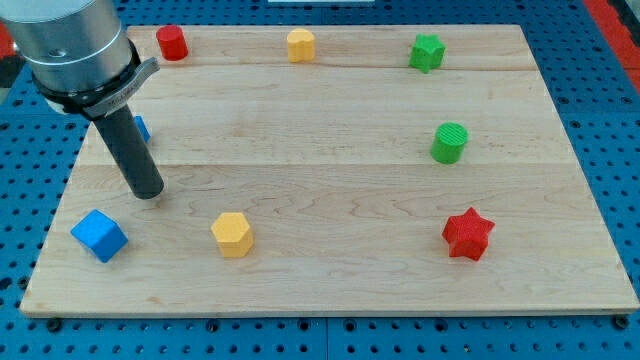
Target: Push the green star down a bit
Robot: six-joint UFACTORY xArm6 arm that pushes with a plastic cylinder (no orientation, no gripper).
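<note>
Green star (pixel 427 52) sits at the board's (pixel 330 270) top edge, toward the view's right, well apart from my tip (pixel 147 190). No jaws on this rig, just the rod, so nothing to release or clench.

My tip, taking the star as reference: far to the view's left and well lower, on bare wood. Nothing touching it.

Around the star:
- Green cylinder (pixel 449 142) directly below it, near but not touching. It lies in the downward line from the star.
- Red star (pixel 468 233) further below the green star, slightly to the view's right, near the board's bottom.
- Yellow block (pixel 301 44), looks heart-shaped, level with the star and to its left, along the same top edge.
- Red cylinder (pixel 172 42) far left of the star, also on the top edge.
- Second yellow block, hexagonal, far down and left of the star.
- Blue cube (pixel 99 235) further left again, near the bottom left corner, just below and left of my tip.
- Another blue block (pixel 141 128) mostly hidden behind the rod; shape unclear.

Surface: light wooden board with visible grain and lengthwise seams. It rests on a blue perforated table (pixel 610 120), which shows on all sides. A sliver of red surface (pixel 615 12) at the top right corner.
</note>
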